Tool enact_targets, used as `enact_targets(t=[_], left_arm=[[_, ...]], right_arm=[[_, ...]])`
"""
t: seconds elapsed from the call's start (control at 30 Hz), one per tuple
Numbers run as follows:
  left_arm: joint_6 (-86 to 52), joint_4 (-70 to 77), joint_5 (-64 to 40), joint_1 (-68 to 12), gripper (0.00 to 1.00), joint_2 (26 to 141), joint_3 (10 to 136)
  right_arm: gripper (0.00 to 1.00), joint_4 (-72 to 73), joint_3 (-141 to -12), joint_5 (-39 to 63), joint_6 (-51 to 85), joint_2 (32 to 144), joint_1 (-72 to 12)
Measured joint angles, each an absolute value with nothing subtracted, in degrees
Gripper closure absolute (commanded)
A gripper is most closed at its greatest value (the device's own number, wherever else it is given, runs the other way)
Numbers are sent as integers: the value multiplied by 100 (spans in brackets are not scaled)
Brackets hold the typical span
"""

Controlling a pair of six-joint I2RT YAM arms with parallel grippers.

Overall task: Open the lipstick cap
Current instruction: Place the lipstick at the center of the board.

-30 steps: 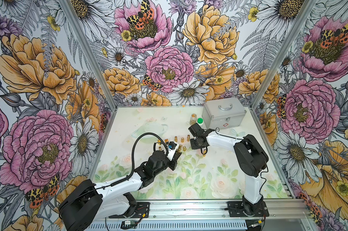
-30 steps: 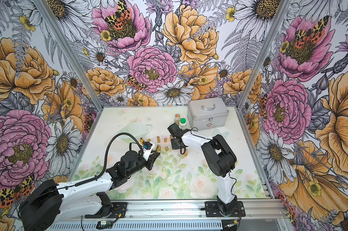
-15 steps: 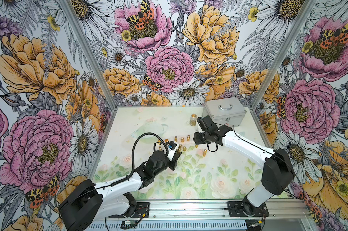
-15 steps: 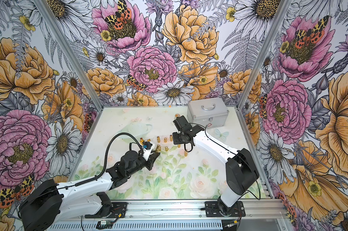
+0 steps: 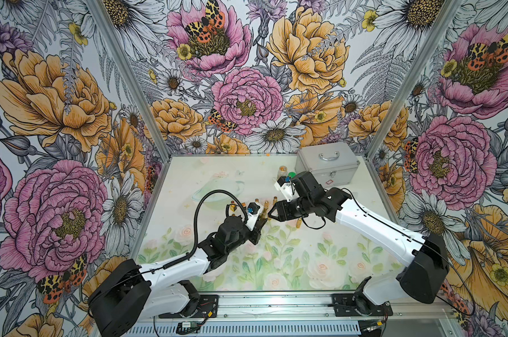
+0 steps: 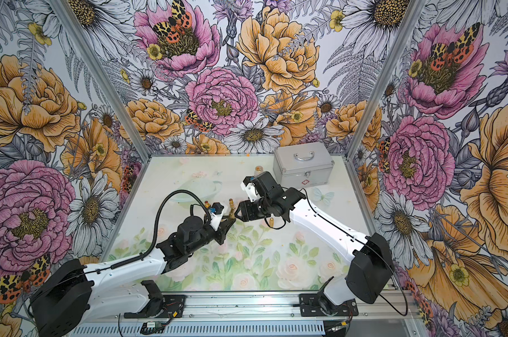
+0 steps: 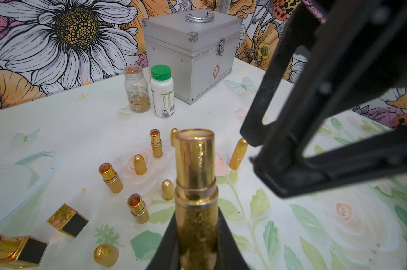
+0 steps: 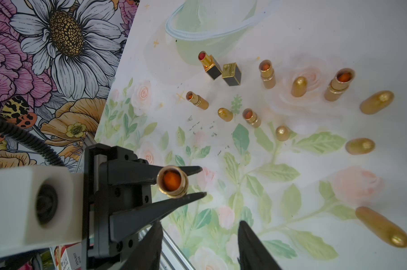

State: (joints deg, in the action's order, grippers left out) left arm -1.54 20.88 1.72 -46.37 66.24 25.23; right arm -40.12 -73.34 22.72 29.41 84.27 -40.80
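Left gripper (image 8: 202, 181) pinching a gold lipstick (image 8: 172, 181) by its base, raised over the table (image 8: 338, 35), uncapped; right gripper (image 8: 200, 223) spread, empty, just beside its open tip; likely light, stiff, slippery; best held low on the barrel.

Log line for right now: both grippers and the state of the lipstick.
left gripper: shut on lipstick | lipstick: uncapped, orange stick showing | right gripper: open, empty, close by | task: lipstick already open
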Motion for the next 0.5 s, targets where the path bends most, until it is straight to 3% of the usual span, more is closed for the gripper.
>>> enact_targets(t=[0.5], left_arm=[[-152,2086,174,-4687,100,6622,2523]], right_arm=[[60,-3653,-7607,2392,3179,8903,-4206]])
